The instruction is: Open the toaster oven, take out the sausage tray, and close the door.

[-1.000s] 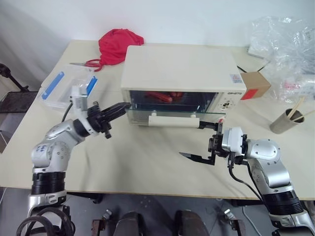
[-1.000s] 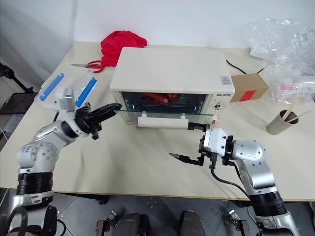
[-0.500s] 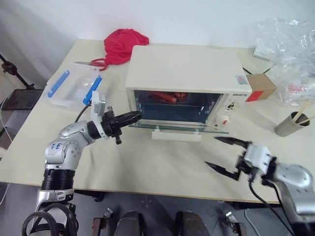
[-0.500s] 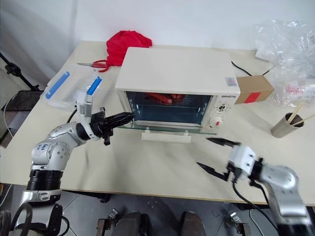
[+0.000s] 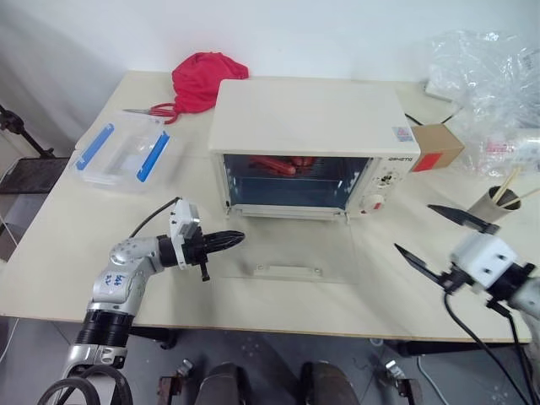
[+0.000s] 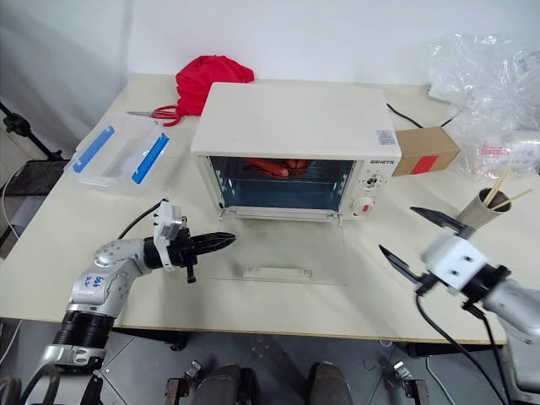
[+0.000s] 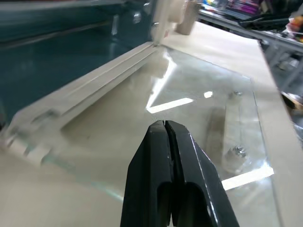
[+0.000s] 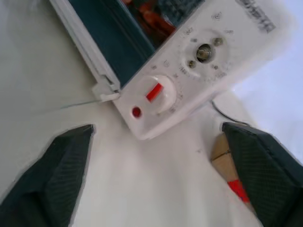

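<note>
The cream-white toaster oven [image 5: 304, 126] stands mid-table with its door [image 5: 291, 246] swung fully down, the glass lying flat on the table and the bar handle [image 5: 288, 271] toward me. Red-brown sausages [image 5: 283, 164] lie deep inside; the sausage tray's metal under them is hard to make out. My left gripper [image 5: 239, 237] is shut and empty, its tip at the door's left edge, just over the glass [image 7: 203, 118]. Well right of the oven, my right gripper [image 5: 413, 228] is open and empty, facing the knob panel [image 8: 189, 61].
A clear plastic box with blue clips [image 5: 125, 150] sits at the left, with a red cloth [image 5: 202, 78] and scissors [image 5: 143, 110] behind it. A cardboard box [image 5: 437, 145], plastic bags [image 5: 489, 76] and a cup with sticks [image 5: 498, 202] crowd the right.
The door has dropped from half open to flat on the table. My left gripper sank with it at its left edge. My right gripper swung away from the handle's right end, out to the right.
</note>
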